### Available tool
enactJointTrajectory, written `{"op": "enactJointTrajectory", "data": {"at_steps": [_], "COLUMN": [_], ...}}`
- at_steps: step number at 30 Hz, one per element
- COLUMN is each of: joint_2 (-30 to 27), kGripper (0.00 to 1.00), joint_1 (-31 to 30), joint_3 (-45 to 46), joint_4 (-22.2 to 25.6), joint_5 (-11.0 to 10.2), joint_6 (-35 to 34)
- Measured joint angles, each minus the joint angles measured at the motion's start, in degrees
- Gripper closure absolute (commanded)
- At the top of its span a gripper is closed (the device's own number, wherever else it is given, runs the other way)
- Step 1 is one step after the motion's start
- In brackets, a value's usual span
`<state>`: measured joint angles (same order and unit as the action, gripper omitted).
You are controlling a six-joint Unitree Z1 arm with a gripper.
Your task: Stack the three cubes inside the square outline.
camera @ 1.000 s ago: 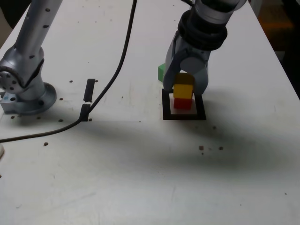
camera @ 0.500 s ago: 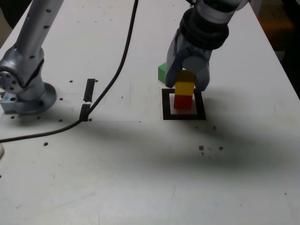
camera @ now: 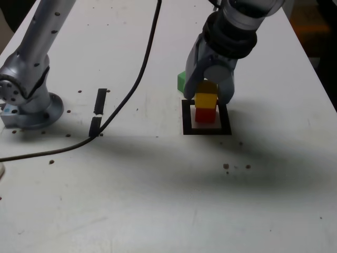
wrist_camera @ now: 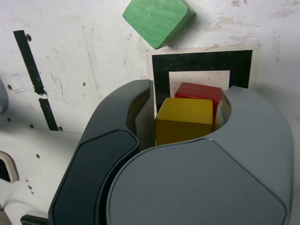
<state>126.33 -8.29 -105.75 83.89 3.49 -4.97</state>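
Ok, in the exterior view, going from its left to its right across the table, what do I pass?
Arm's base → two short black tape strips → green cube → yellow cube stacked on the red cube, inside the square outline.

Yellow cube point(wrist_camera: 183, 119) sits on the red cube point(wrist_camera: 199, 91) inside the square outline point(wrist_camera: 201, 62), between the gripper's point(wrist_camera: 180, 123) jaws; green cube point(wrist_camera: 158, 18) lies just outside the outline.
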Motion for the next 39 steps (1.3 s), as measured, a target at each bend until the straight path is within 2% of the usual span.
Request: {"op": "enactJointTrajectory", "data": {"at_steps": [2, 8, 13, 16, 22, 25, 27, 33, 39], "joint_2": [0.0, -0.5, -2.3, -6.2, -14.7, -18.9, -22.0, -21.6, -19.1], "kGripper": [0.01, 0.00, 0.00, 0.00, 0.00, 0.00, 0.00, 0.00, 0.00], "joint_1": [0.0, 0.1, 0.7, 1.4, 2.7, 3.7, 5.3, 6.5, 8.5], "joint_3": [-0.3, -0.7, 0.4, 4.6, 15.5, 18.9, 22.0, 22.8, 24.4], "joint_4": [1.0, 3.1, 2.7, 0.0, -10.9, -12.9, -13.7, -14.6, -17.0], "joint_5": [0.0, 0.3, 2.4, 3.5, 2.7, 3.0, 4.3, 3.0, 4.1], "joint_6": [-0.6, -1.5, -1.6, -3.3, -8.7, -11.5, -14.3, -22.9, -27.7]}}
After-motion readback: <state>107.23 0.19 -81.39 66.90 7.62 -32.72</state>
